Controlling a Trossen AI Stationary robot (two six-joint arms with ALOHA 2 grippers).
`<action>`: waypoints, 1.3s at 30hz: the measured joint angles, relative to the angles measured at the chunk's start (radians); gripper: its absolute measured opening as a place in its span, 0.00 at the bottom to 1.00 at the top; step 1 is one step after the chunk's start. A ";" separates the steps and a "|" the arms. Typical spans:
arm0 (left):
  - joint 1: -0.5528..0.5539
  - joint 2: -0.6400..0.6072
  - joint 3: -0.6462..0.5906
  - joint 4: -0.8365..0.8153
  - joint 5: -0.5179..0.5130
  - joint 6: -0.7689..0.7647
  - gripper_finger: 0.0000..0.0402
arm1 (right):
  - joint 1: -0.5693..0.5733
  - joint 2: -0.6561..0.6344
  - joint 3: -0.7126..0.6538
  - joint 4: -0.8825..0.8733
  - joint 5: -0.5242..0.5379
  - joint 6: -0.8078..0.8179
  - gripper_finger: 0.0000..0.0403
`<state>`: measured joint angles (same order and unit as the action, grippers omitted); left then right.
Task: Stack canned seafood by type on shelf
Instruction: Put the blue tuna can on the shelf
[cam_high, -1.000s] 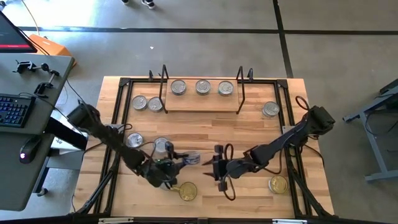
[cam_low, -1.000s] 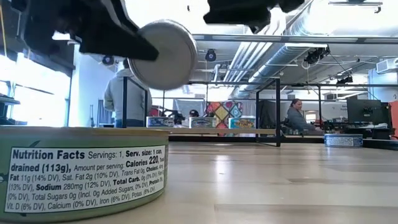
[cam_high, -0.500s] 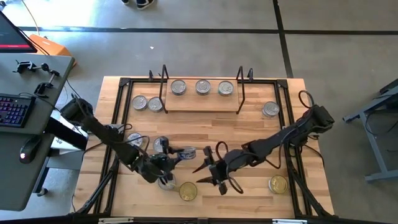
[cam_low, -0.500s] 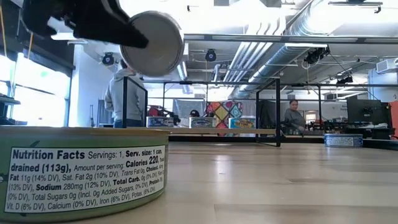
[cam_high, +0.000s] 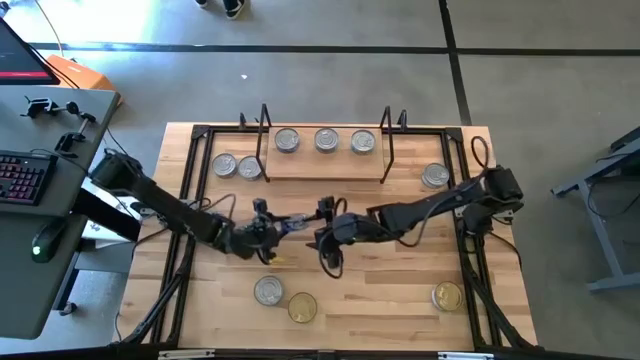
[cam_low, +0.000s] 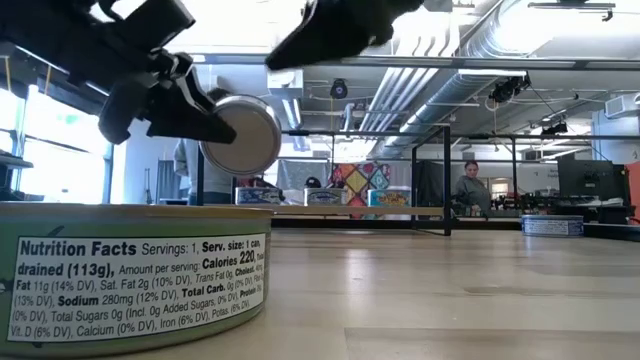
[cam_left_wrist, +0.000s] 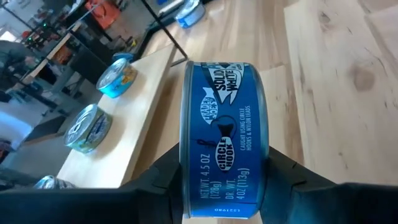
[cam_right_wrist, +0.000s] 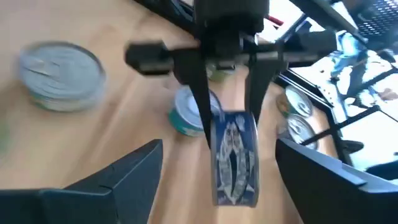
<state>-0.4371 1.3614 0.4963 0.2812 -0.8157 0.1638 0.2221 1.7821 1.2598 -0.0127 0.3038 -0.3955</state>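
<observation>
Fingers of my left arm (cam_high: 283, 226) are squeezing a blue tin (cam_left_wrist: 224, 165), pinching it on its two flat faces. The tin is standing on its edge up in the air, not lying flat. It is hanging above the tabletop (cam_high: 400, 290), on the near side of the shelf (cam_high: 325, 163).

Fingers of my right arm (cam_right_wrist: 217, 171) are spread wide, one on each side of the same tin, not touching it. They are facing my left fingers, so the tin is sitting right between both arms.

Three tins (cam_high: 325, 139) are lying flat in a row on the shelf. More tins are sitting on the tabletop, two just beside the shelf's left end (cam_high: 236, 166) and one near its right end (cam_high: 435, 176).

I think the pass is the next job. My right fingers are the closer free ones, and the tin's round rim is pointing at them.
</observation>
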 joint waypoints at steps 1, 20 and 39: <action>0.006 -0.019 -0.020 0.023 0.009 0.015 0.31 | -0.017 0.011 0.000 0.011 0.000 -0.016 0.76; 0.031 -0.110 -0.057 0.048 0.040 0.109 0.36 | -0.140 0.105 0.011 0.151 -0.182 -0.098 0.30; -0.110 -0.307 0.115 -0.644 -0.225 -0.275 0.50 | -0.187 0.137 0.032 0.166 0.174 -0.231 0.30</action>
<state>-0.5476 1.0548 0.6110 -0.3630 -1.0408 -0.1116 0.0354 1.9186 1.2919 0.1530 0.4781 -0.6269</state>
